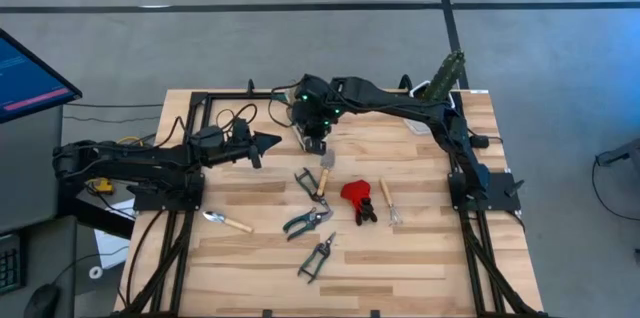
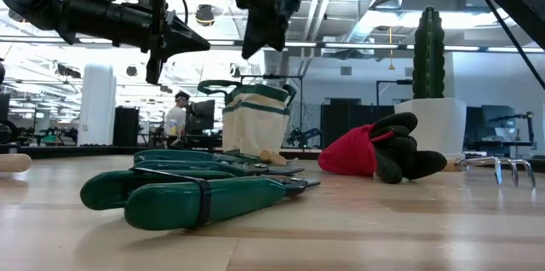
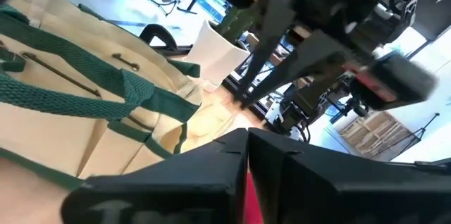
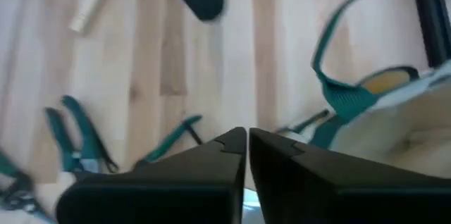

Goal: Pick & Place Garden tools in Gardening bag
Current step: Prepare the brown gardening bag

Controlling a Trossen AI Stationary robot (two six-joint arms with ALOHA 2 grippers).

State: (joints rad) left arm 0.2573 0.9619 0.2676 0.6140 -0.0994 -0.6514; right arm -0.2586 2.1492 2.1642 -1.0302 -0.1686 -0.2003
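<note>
A pair of green-handled shears lies closest in the low view, flat on the wooden bench, with more green-handled shears scattered around it on the front half. Beside them sit a red-cuffed glove with black fingers, a thin wooden-handled fork just to its right, and a wooden-handled trowel off toward the left edge. A second wooden-handled tool lies just in front of the bag. The cream gardening bag with green trim stands upright at the back of the bench (mostly hidden under the arm from above), a white pot with a cactus well to its right. The right hand hangs above the bag, fingers nearly together and holding nothing. The left hand hovers left of the bag, closed and empty.
</note>
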